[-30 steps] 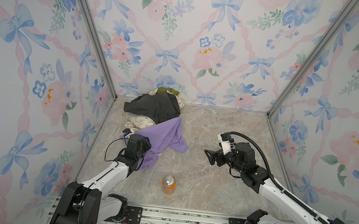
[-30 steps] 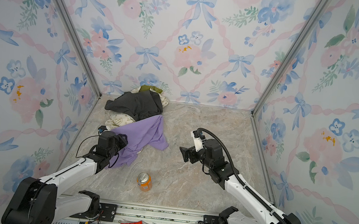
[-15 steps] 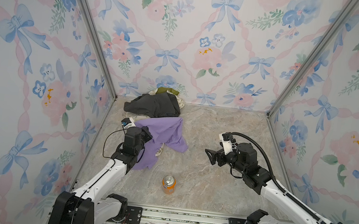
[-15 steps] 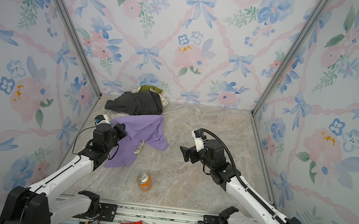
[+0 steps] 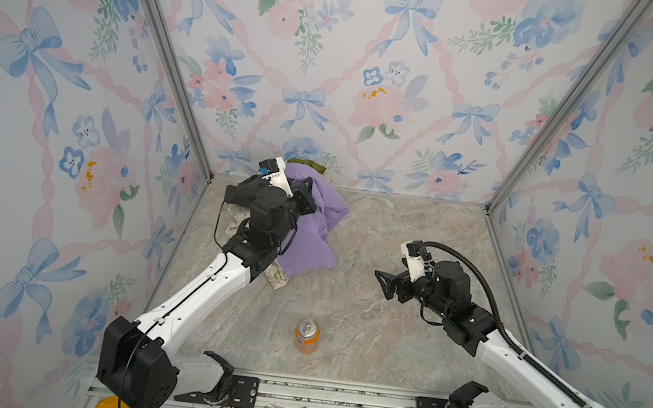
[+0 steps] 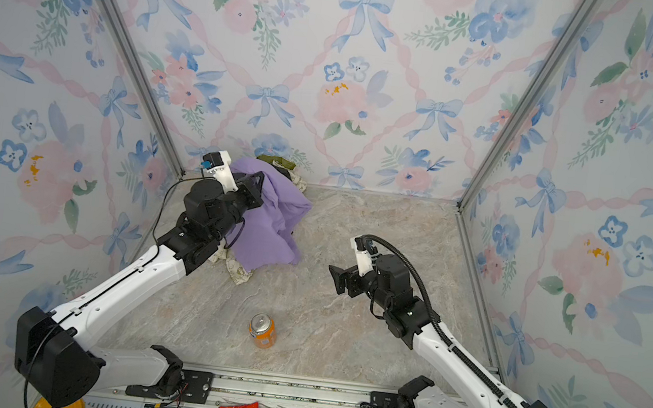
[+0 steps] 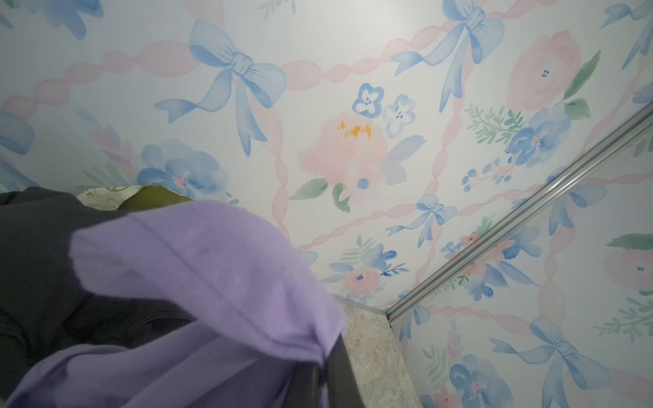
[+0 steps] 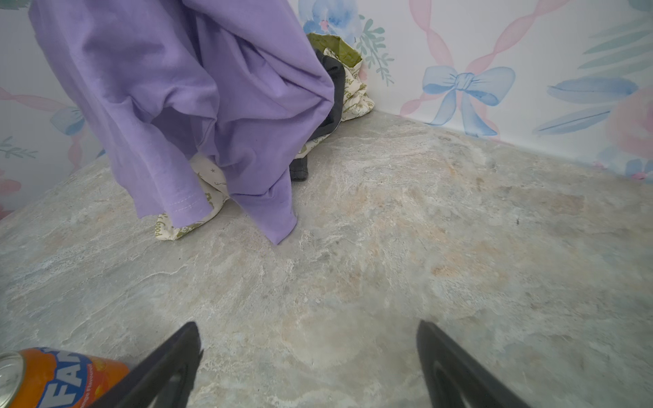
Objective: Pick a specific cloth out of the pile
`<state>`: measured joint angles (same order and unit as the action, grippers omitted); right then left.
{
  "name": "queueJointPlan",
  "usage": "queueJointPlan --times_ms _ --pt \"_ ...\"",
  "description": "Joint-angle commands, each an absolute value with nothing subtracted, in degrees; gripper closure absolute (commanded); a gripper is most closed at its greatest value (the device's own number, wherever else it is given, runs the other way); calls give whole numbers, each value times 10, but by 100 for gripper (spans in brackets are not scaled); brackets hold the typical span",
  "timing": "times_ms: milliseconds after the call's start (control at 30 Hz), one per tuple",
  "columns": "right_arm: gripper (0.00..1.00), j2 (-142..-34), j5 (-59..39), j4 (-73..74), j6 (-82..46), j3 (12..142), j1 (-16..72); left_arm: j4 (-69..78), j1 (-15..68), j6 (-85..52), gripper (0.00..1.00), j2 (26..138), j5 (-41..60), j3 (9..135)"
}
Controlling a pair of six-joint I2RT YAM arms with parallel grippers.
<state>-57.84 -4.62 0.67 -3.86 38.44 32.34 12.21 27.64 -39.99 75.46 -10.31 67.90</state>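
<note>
Our left hand (image 5: 304,195) is raised over the far left of the marbled grey tabletop (image 5: 397,230), its fingers clamped together on the soft lavender-purple T-shirt (image 5: 312,237). The shirt hangs from it in folds, and we cannot tell whether its lowest tip touches the tabletop. Behind and beneath the shirt lies the rumpled pile (image 8: 349,92) of dark grey, cream-and-olive printed and olive green garments. Our right hand (image 8: 307,330) hovers well apart from them, its 2 fingers spread wide around nothing. An orange soda can (image 5: 307,335) stands upright near the front edge.
</note>
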Motion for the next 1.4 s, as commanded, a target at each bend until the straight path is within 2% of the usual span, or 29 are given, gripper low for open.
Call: queueJointPlan --times_ms 0,433,733,800,867,900,1067,1167,1367 --pt "3 -573 -33 -1 -42 386 324 142 292 -355 100 783 -87 759" --pt "3 -527 63 -34 -64 379 291 97 384 -311 100 982 -57 1016" --pt "3 -423 123 -103 -126 351 165 58 454 -295 99 1152 -35 1080" --pt "3 -405 113 -109 -137 341 139 40 464 -293 84 1188 -33 1094" --pt "3 -398 100 -113 -141 336 126 23 469 -288 55 1212 -30 1103" --pt "3 -399 94 -116 -142 336 122 14 469 -287 45 1217 -30 1104" --pt "3 -432 67 -119 -145 342 120 -3 469 -259 21 1181 -66 1053" --pt "3 -473 38 -113 -152 352 120 -3 468 -250 15 1129 -107 981" --pt "3 -600 -22 -101 -185 383 128 -1 468 -253 14 1004 -190 822"
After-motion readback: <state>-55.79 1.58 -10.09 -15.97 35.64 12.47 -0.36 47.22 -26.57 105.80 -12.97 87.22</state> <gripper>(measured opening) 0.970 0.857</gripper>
